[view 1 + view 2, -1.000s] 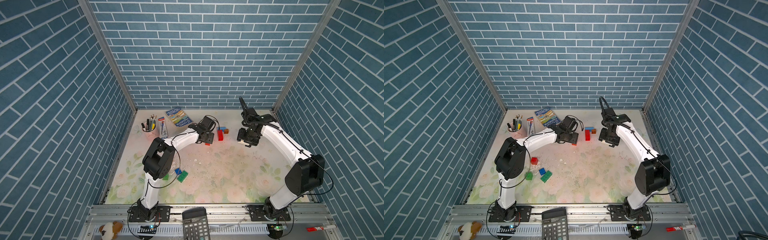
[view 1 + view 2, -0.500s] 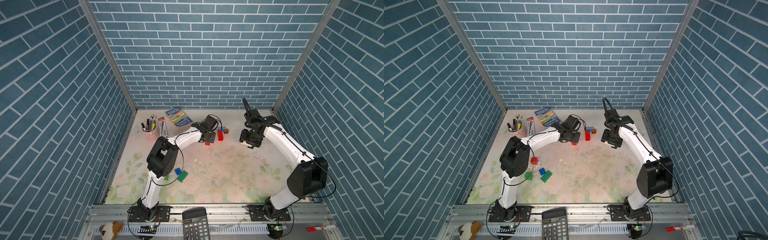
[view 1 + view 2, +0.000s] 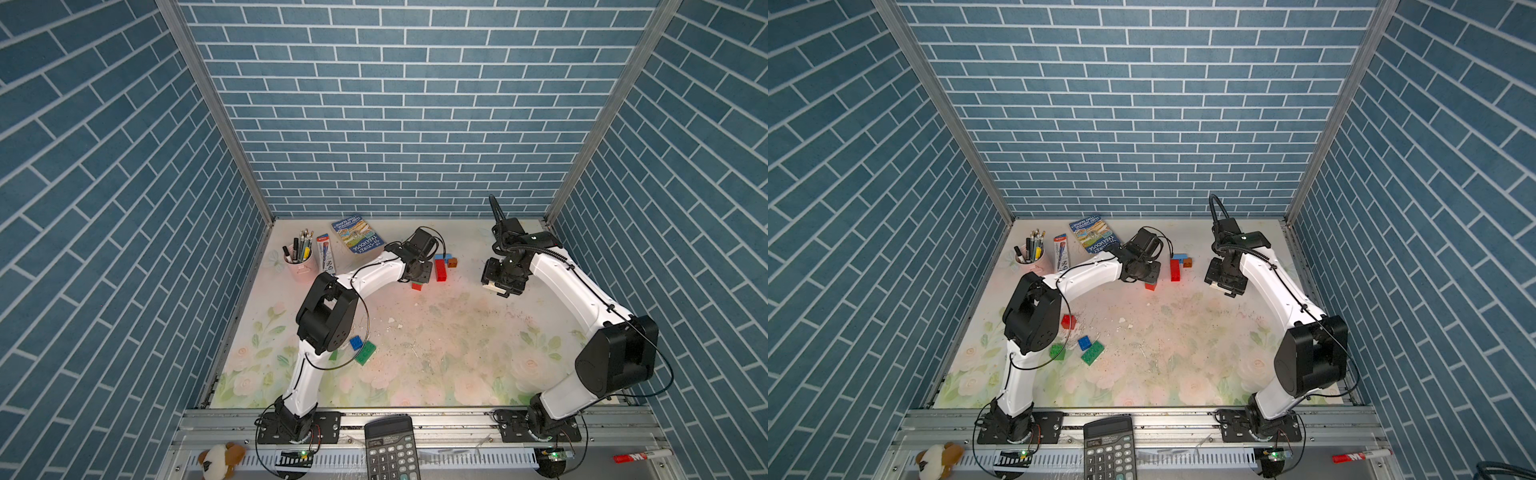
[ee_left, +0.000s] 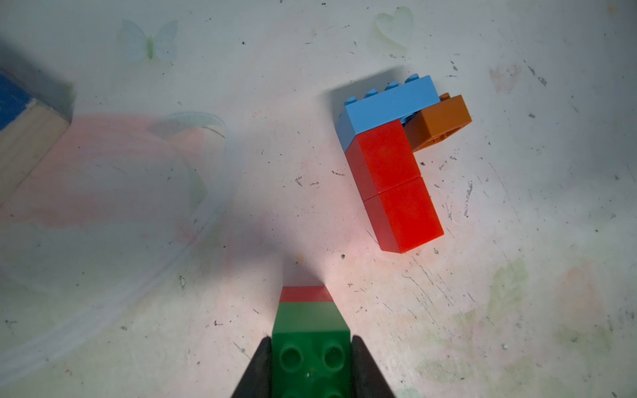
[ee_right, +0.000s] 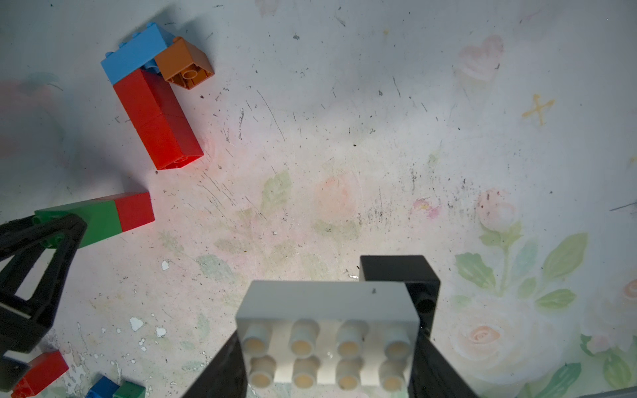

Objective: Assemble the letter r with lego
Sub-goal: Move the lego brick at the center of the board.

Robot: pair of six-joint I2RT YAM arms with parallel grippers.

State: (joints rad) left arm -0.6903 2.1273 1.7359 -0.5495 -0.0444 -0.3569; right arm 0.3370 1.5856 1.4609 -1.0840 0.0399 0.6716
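Near the "TREEHOUSE" book (image 3: 358, 240), left fingers (image 4: 256, 375) tight on green-red stack (image 4: 308, 320); right fingers (image 5: 224, 379) tight on white brick (image 5: 327, 303)

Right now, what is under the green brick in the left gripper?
A red brick is stacked under the green brick, which the left gripper clamps by its sides. The red brick's underside is hidden, so contact with the table cannot be told.
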